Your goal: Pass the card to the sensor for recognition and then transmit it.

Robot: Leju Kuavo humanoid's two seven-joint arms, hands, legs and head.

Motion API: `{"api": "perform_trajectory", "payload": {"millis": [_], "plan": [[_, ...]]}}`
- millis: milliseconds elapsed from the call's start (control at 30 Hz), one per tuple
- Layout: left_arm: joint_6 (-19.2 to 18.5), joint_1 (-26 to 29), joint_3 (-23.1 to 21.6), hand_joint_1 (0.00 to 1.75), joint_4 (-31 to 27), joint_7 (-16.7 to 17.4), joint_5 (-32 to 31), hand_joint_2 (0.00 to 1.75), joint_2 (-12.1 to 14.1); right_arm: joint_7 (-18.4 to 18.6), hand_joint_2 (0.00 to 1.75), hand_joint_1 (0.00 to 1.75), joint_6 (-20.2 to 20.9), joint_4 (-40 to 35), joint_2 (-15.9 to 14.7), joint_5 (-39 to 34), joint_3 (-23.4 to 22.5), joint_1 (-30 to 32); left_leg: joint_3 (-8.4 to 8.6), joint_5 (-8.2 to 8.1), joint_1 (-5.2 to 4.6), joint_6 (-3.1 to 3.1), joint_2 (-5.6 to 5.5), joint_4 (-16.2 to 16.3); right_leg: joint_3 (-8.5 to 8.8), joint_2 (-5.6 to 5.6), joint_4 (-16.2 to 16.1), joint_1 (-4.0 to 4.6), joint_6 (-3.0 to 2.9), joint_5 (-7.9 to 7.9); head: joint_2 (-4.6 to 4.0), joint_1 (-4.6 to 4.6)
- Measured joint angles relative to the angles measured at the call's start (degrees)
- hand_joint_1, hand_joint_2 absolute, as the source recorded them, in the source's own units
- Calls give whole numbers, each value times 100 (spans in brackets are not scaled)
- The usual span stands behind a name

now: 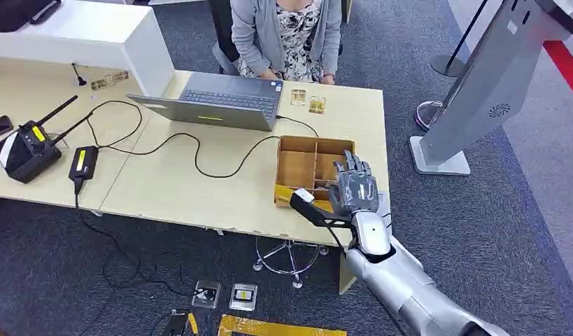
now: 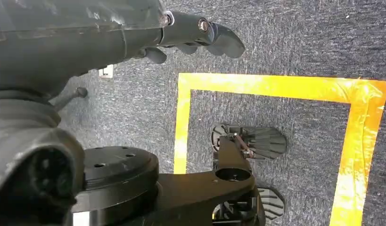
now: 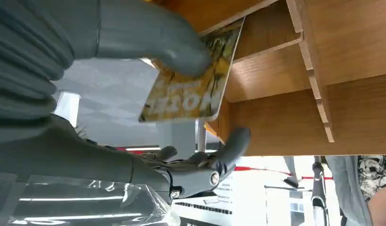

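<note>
A yellow patterned card (image 3: 186, 92) printed "HOTEL" sits at the edge of a compartment of the wooden divided box (image 1: 301, 168); my right hand (image 1: 353, 185) holds it, with the thumb (image 3: 148, 33) pressing on its face. The other fingers (image 3: 224, 150) are spread apart from the card. In the head view this hand hovers over the box's near right corner and hides the card. The black camera mount with a white end (image 1: 308, 203) just left of the wrist is part of my right arm. My left hand (image 2: 195, 35) hangs over the carpet, holding nothing.
A person (image 1: 287, 31) sits behind an open laptop (image 1: 220, 101). Two small cards (image 1: 308, 101) lie by the laptop. Cables, a power brick (image 1: 82, 162) and a black radio unit (image 1: 28, 147) occupy the table's left. A grey kiosk (image 1: 479, 91) stands to the right.
</note>
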Motion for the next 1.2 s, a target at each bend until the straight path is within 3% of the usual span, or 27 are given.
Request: {"api": "perform_trajectory", "payload": {"millis": [1200], "plan": [[76, 53, 7, 0, 11, -68, 125, 0, 4, -492, 175, 175, -201, 356, 243, -236, 24, -33, 1, 0, 1, 0, 2, 0, 0, 2, 1, 1, 0, 0, 0, 2]]}}
